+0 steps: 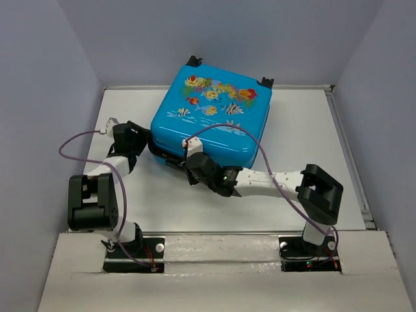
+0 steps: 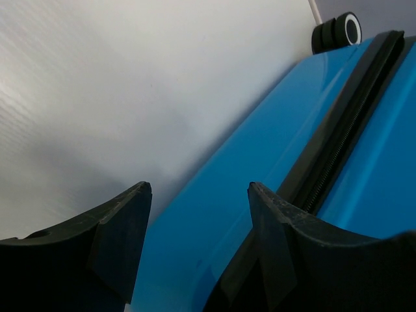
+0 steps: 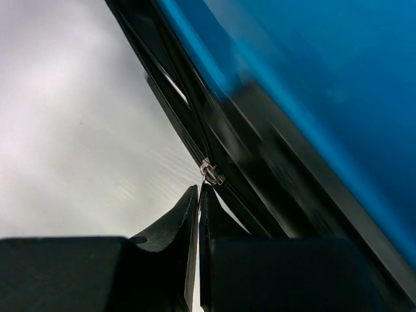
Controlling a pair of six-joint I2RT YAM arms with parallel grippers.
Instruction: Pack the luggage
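- Top external view: the luggage (image 1: 211, 117) lies flat on the white table (image 1: 130, 195), towards the far edge and about mid-width, fish-and-coral face up. Two black wheels show at its far side.
- Same view: the left gripper (image 1: 148, 145) is at the case's near-left corner. The right gripper (image 1: 186, 164) is at the near edge, just right of that corner. How the jaws stand cannot be made out from here.
- Left wrist view: the left gripper (image 2: 198, 195) is spread wide, with clear space between its two black fingers (image 2: 123, 240). The luggage (image 2: 260, 162) runs diagonally through the gap, its blue shell filling most of it. The right-hand finger overlaps the shell and the black zipper seam (image 2: 344, 130); contact cannot be confirmed. Nothing is pinched.
- Same view: one black-and-white wheel (image 2: 338, 29) sits at the top right. Bare table (image 2: 130, 97) takes up the left half.
- Right wrist view: the right gripper (image 3: 198, 190) has its fingers pressed together, with only a hairline between them.
- Same view: a small metal zipper pull (image 3: 209, 173) sits right at the fingertips, on the dark zipper track (image 3: 195, 110) of the luggage (image 3: 312, 78). Whether the tab is nipped between the tips cannot be told. The shell appears blurred. The table (image 3: 65, 130) lies to the left.
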